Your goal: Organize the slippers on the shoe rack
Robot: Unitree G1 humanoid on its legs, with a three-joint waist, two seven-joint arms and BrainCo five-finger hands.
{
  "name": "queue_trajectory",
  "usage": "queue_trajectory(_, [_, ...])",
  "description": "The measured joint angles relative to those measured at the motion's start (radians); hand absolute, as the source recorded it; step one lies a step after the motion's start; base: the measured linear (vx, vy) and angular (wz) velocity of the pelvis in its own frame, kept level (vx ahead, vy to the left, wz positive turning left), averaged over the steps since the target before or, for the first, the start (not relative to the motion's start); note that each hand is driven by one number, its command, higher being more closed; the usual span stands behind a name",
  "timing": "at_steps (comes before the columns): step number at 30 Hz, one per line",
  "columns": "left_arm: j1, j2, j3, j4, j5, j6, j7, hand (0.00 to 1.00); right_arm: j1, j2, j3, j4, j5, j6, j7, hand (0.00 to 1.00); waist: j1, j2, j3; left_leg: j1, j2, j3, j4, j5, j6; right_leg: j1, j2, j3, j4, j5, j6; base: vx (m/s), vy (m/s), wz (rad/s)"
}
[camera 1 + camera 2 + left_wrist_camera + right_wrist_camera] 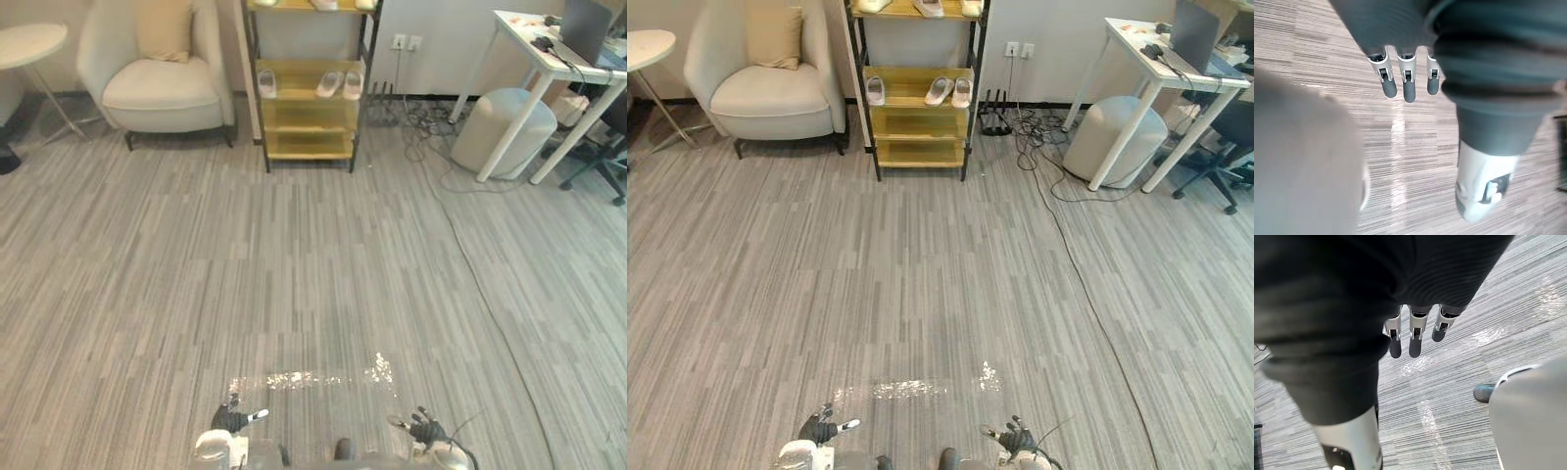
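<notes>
A yellow-shelved shoe rack [310, 117] with a dark frame stands against the far wall. On its middle shelf lie a single pale slipper [266, 83] at the left and a pair of pale slippers [341, 84] at the right. More slippers [929, 8] rest on the top shelf. My left hand [233, 419] and right hand [424, 428] hang low near the bottom of the eye views, far from the rack. In the wrist views the left fingers [1408, 84] and right fingers [1413, 337] are straight over the grey floor, holding nothing.
A cream armchair [162, 69] stands left of the rack, with a round white side table [29, 44] beyond it. To the right are a white pouf [503, 130], a white desk [554, 69], an office chair [605, 162] and loose cables [431, 127] trailing across the floor.
</notes>
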Motion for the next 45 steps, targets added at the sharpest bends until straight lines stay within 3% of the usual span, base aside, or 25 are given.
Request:
queue_trajectory(3, [-0.004, -0.004, 0.005, -0.003, -0.011, -0.002, 0.0, 0.0, -0.002, -0.016, 0.0, 0.001, 0.006, 0.003, -0.002, 0.0, 0.001, 0.001, 0.003, -0.046, -0.033, 0.011, -0.179, -0.01, 0.0, 0.014, -0.051, 0.039, -0.006, -0.021, 0.023, 0.26, 0.097, -0.39])
queue_trajectory(6, [-0.006, -0.008, 0.004, -0.003, -0.019, -0.002, 0.0, 0.0, -0.017, -0.018, 0.01, 0.0, 0.006, 0.003, -0.002, 0.0, 0.004, 0.005, 0.002, -0.061, -0.084, 0.01, -0.462, 0.09, 0.007, 0.017, -0.083, 0.065, -0.014, -0.045, 0.062, 0.33, 0.234, -0.44])
queue_trajectory(7, [-0.004, -0.015, 0.006, -0.001, -0.024, -0.002, 0.0, 0.0, -0.019, -0.03, 0.029, 0.001, 0.011, 0.003, -0.002, 0.0, 0.014, 0.017, -0.003, -0.052, -0.088, -0.005, -0.566, 0.184, 0.038, 0.022, -0.078, 0.086, -0.021, -0.069, 0.093, 0.44, 0.319, -0.5])
queue_trajectory(8, [-0.007, -0.009, 0.005, -0.004, -0.024, -0.001, -0.001, 0.0, -0.019, -0.013, 0.033, 0.002, 0.011, 0.004, 0.0, 0.0, 0.021, 0.0, -0.006, -0.053, -0.106, -0.005, -0.531, 0.187, 0.092, 0.04, -0.099, 0.091, -0.016, -0.085, 0.101, 0.4, 0.25, -0.4])
queue_trajectory(9, [-0.014, 0.003, 0.005, -0.004, -0.024, -0.001, -0.001, 0.0, -0.01, 0.004, 0.032, 0.0, 0.011, 0.002, 0.003, 0.0, 0.017, -0.026, -0.009, -0.056, -0.124, 0.002, -0.503, 0.145, 0.096, 0.037, -0.121, 0.084, 0.02, -0.088, 0.103, 0.45, 0.216, -0.15])
queue_trajectory(11, [-0.019, 0.006, 0.004, 0.003, -0.024, 0.001, -0.001, 0.0, -0.012, 0.015, 0.031, 0.0, 0.01, 0.002, 0.01, 0.0, 0.022, -0.031, -0.013, -0.031, -0.132, 0.013, -0.487, 0.099, 0.105, -0.07, -0.146, 0.09, 0.272, -0.09, 0.108, 0.53, 0.257, -0.09])
queue_trajectory(12, [-0.019, 0.009, 0.0, 0.012, -0.024, 0.005, 0.0, 0.0, -0.008, 0.019, 0.03, 0.001, 0.008, 0.003, 0.01, 0.0, 0.019, -0.035, -0.012, 0.008, -0.14, 0.021, -0.491, 0.082, 0.116, -0.132, -0.16, 0.109, 0.443, -0.081, 0.153, 0.63, 0.309, 0.02])
queue_trajectory(13, [-0.014, 0.014, -0.014, 0.013, -0.024, 0.009, 0.0, 0.0, -0.006, 0.02, 0.029, 0.0, 0.007, 0.003, 0.013, 0.0, 0.015, -0.037, -0.012, 0.062, -0.155, 0.019, -0.511, 0.06, 0.125, -0.192, -0.168, 0.114, 0.629, -0.069, 0.237, 0.56, 0.246, 0.09])
queue_trajectory(14, [-0.012, 0.016, -0.025, 0.016, -0.024, 0.011, 0.001, 0.0, -0.012, 0.018, 0.03, -0.002, 0.003, 0.003, 0.014, 0.0, 0.013, -0.037, -0.011, 0.103, -0.162, 0.016, -0.527, 0.049, 0.128, -0.23, -0.171, 0.105, 0.744, -0.064, 0.254, 0.56, 0.191, 0.14])
queue_trajectory(17, [-0.024, 0.009, -0.069, 0.02, -0.033, 0.02, 0.001, 0.0, -0.02, 0.006, 0.037, -0.035, 0.001, -0.002, 0.021, 0.0, 0.0, -0.012, 0.007, 0.287, -0.175, -0.007, -0.656, 0.04, 0.13, -0.321, -0.18, -0.052, 0.902, -0.136, 0.108, 0.49, 0.104, 0.09])
queue_trajectory(19, [-0.036, -0.006, -0.073, 0.02, -0.036, 0.021, 0.002, 0.0, -0.034, -0.016, 0.038, -0.044, 0.002, -0.013, 0.022, 0.0, -0.014, 0.025, 0.026, 0.364, -0.14, -0.025, -0.707, 0.031, 0.115, -0.379, -0.139, -0.128, 0.799, -0.183, 0.037, 0.54, 0.022, 0.02])
queue_trajectory(20, [-0.056, -0.015, -0.074, 0.021, -0.036, 0.02, 0.002, 0.0, -0.052, -0.033, 0.037, -0.05, 0.006, -0.019, 0.022, 0.0, -0.023, 0.059, 0.043, 0.383, -0.108, -0.023, -0.717, 0.029, 0.11, -0.437, -0.101, -0.163, 0.617, -0.172, 0.034, 0.47, -0.06, 0.17])
queue_trajectory(22, [-0.078, -0.015, -0.074, 0.023, -0.035, 0.019, 0.001, 0.0, -0.053, -0.032, 0.029, -0.074, 0.007, -0.021, 0.021, 0.0, -0.031, 0.034, 0.042, 0.394, -0.108, -0.026, -0.719, 0.029, 0.109, -0.498, -0.089, -0.158, 0.34, -0.047, 0.06, 0.34, -0.093, 0.36])
queue_trajectory(24, [-0.072, -0.015, -0.072, 0.028, -0.035, 0.019, 0.001, 0.0, -0.036, -0.032, 0.026, -0.074, 0.013, -0.018, 0.02, 0.0, -0.049, 0.009, 0.041, 0.466, -0.11, -0.056, -0.72, -0.023, 0.021, -0.493, -0.082, -0.081, 0.143, 0.164, 0.058, 0.47, -0.251, 0.65])
queue_trajectory(25, [-0.063, -0.024, -0.071, 0.031, -0.035, 0.019, 0.001, 0.0, -0.031, -0.034, 0.024, -0.072, 0.013, -0.018, 0.02, 0.0, -0.06, 0.017, 0.039, 0.497, -0.098, -0.08, -0.723, -0.04, -0.005, -0.485, -0.078, -0.066, 0.184, 0.253, 0.03, 0.62, -0.344, 0.58])
queue_trajectory(27, [-0.059, -0.053, -0.071, 0.042, -0.034, 0.018, 0.001, 0.0, -0.037, -0.051, 0.021, -0.063, 0.012, -0.017, 0.021, 0.0, -0.059, 0.058, 0.024, 0.459, -0.026, -0.095, -0.597, -0.041, -0.013, -0.5, -0.052, -0.102, 0.294, 0.126, 0.005, 0.55, -0.313, 0.35])
queue_trajectory(29, [-0.062, -0.064, -0.069, 0.048, -0.035, 0.019, 0.0, 0.0, -0.038, -0.046, 0.008, -0.059, 0.014, -0.015, 0.021, 0.0, -0.06, 0.067, 0.028, 0.31, 0.06, -0.132, -0.258, 0.008, -0.064, -0.43, -0.026, -0.134, 0.268, 0.079, -0.01, 0.58, -0.335, 0.37])
queue_trajectory(32, [-0.05, -0.066, -0.044, 0.024, -0.036, 0.018, 0.0, 0.0, -0.033, -0.046, 0.031, -0.038, 0.034, -0.012, 0.015, 0.0, -0.044, 0.069, 0.042, 0.188, 0.163, -0.096, 0.129, 0.024, -0.065, -0.254, 0.025, -0.142, 0.171, 0.05, -0.049, 0.47, -0.19, 0.04])
queue_trajectory(36, [-0.051, -0.067, -0.025, -0.009, -0.05, 0.016, 0.0, 0.0, -0.036, -0.031, 0.026, -0.038, 0.041, -0.012, 0.008, 0.0, -0.017, 0.059, 0.043, 0.032, 0.15, 0.047, 0.069, -0.036, -0.021, -0.109, 0.015, -0.123, 0.084, 0.029, -0.035, 0.43, -0.047, -0.17])
queue_trajectory(38, [-0.053, -0.067, -0.01, -0.027, -0.066, 0.008, 0.001, 0.0, -0.053, -0.029, 0.021, -0.038, 0.044, -0.012, 0.008, 0.0, -0.006, 0.046, 0.05, -0.021, 0.054, 0.064, -0.191, -0.027, -0.007, -0.062, -0.029, -0.11, 0.058, 0.016, -0.012, 0.38, 0.086, -0.22])
queue_trajectory(40, [-0.045, -0.068, -0.007, -0.033, -0.074, -0.003, 0.001, 0.0, -0.054, -0.031, 0.021, -0.038, 0.043, -0.012, 0.008, 0.0, 0.002, 0.049, 0.048, -0.021, -0.029, 0.049, -0.531, 0.09, -0.003, -0.004, -0.056, -0.097, 0.018, 0.001, 0.028, 0.48, 0.22, -0.28])
queue_trajectory(42, [-0.03, -0.067, -0.007, -0.032, -0.075, -0.004, 0.001, 0.0, -0.05, -0.034, 0.026, -0.037, 0.042, -0.012, 0.008, 0.0, 0.009, 0.077, 0.034, -0.041, -0.027, 0.011, -0.644, 0.162, 0.007, 0.041, -0.036, -0.071, -0.007, -0.034, 0.083, 0.47, 0.278, -0.45])
queue_trajectory(43, [-0.024, -0.063, -0.001, -0.028, -0.075, -0.003, 0.001, 0.0, -0.051, -0.026, 0.027, -0.036, 0.04, -0.012, 0.008, 0.0, 0.011, 0.065, 0.029, -0.032, -0.037, -0.01, -0.619, 0.234, 0.048, 0.07, -0.043, -0.056, -0.012, -0.051, 0.102, 0.49, 0.251, -0.21])
queue_trajectory(44, [-0.02, -0.03, -0.001, -0.024, -0.075, -0.003, 0.0, 0.0, -0.027, 0.013, 0.032, -0.034, 0.033, -0.012, 0.009, 0.0, 0.008, -0.004, -0.015, -0.034, -0.103, -0.011, -0.584, 0.227, 0.097, 0.091, -0.113, -0.05, -0.002, -0.079, 0.115, 0.5, 0.233, -0.13])
queue_trajectory(45, [-0.021, -0.028, -0.002, -0.022, -0.075, -0.003, 0.0, 0.0, -0.025, 0.016, 0.033, -0.034, 0.032, -0.012, 0.01, 0.0, 0.006, -0.011, -0.02, -0.035, -0.109, -0.009, -0.579, 0.215, 0.099, 0.084, -0.12, -0.049, 0.015, -0.079, 0.115, 0.58, 0.279, -0.03])
